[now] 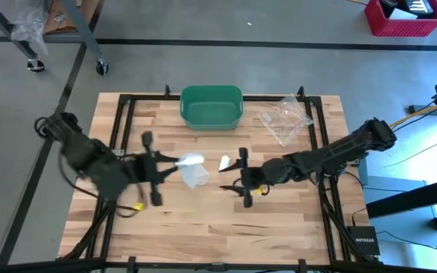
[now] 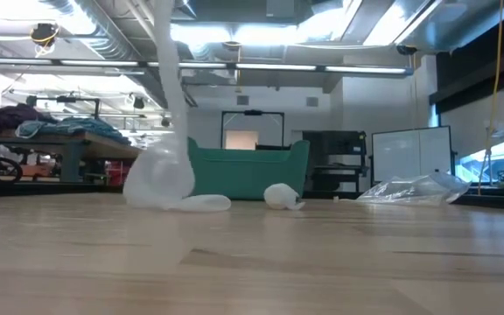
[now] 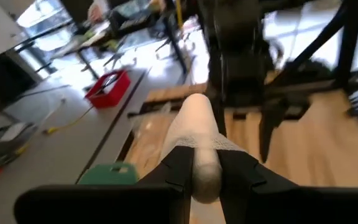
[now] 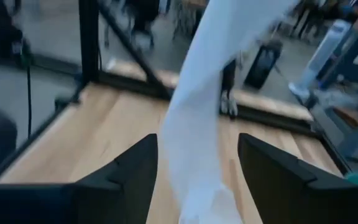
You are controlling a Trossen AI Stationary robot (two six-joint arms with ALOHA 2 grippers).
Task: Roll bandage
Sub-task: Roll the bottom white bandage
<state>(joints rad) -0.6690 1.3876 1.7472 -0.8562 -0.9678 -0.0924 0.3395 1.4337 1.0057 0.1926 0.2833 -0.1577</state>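
Note:
My left gripper (image 1: 174, 161) is shut on a white bandage (image 1: 190, 161), held above the middle of the table. From it a strip (image 2: 170, 79) hangs down to a loose heap (image 2: 159, 182) resting on the wood. A small white roll (image 1: 224, 162) lies on the table just right of the heap. My right gripper (image 1: 243, 176) stands open right of that roll, pointing toward the table's left. In its wrist view the hanging strip (image 4: 197, 106) shows ahead, between the fingers but apart from them. My left gripper pinches a rolled-up, rounded part of the bandage (image 3: 205, 163) between its two fingers. They come nearly level from the table's left. The rolled part sticks out ahead of the fingers (image 3: 178, 167), lifted clear. The rest hangs slack below, its lower end (image 2: 191, 203) on the table.
A green bin (image 1: 212, 106) stands at the table's far edge, a clear plastic bag (image 1: 285, 117) to its right. A dark frame (image 1: 120, 114) runs along the table's left, right and far sides. Bare wood lies toward the near edge.

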